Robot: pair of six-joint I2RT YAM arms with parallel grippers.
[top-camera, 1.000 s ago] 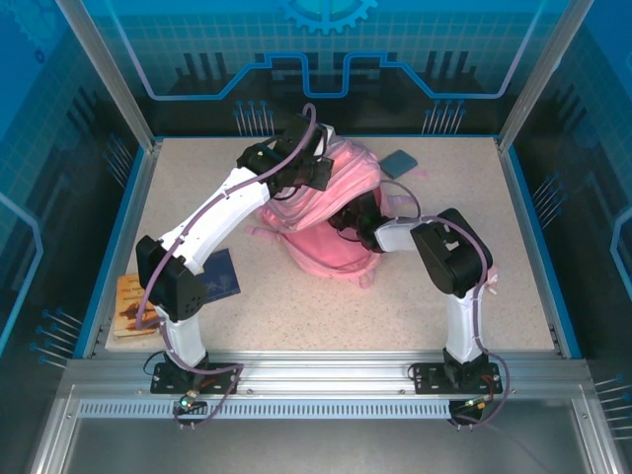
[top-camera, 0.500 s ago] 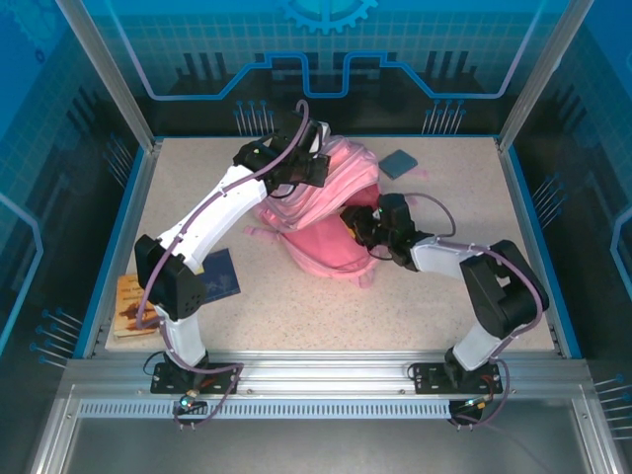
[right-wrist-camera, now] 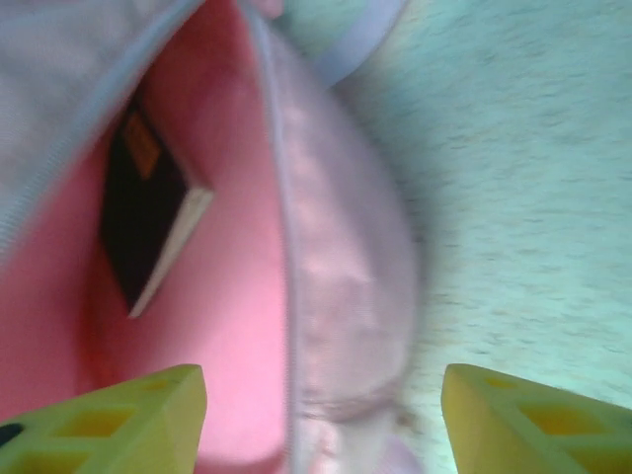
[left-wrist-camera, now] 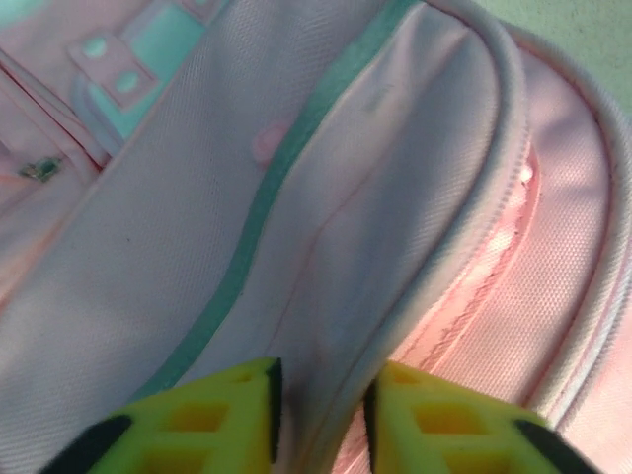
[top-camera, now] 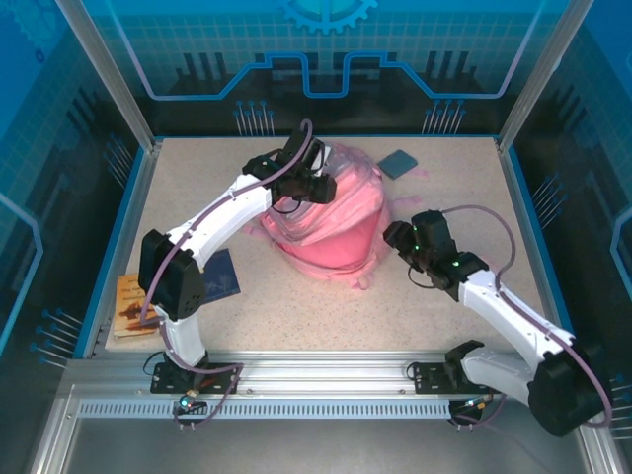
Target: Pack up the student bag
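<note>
The student bag (top-camera: 336, 227), pink with pale stripes, lies mid-table with its mouth facing right. My left gripper (top-camera: 323, 186) rests on the bag's upper back. In the left wrist view its yellow fingers (left-wrist-camera: 212, 420) stand slightly apart, open, with a fold of the bag's fabric (left-wrist-camera: 326, 247) running between them. My right gripper (top-camera: 394, 236) hangs just right of the bag's mouth. Its jaws are wide open and hold nothing, and they are clear of the bag's rim (right-wrist-camera: 336, 286). Inside the pink lining lies a dark book (right-wrist-camera: 148, 222).
A dark blue book (top-camera: 223, 275) lies on the table by the left arm. A brown-covered book (top-camera: 131, 304) sits at the left edge. A small grey-blue flat item (top-camera: 400, 163) rests at the back right. Metal frame posts and blue walls enclose the table.
My right arm has pulled out of the bag's mouth, swung right and opened its jaws. The left gripper's jaws have parted on the fabric, and the bag's top has settled lower.
</note>
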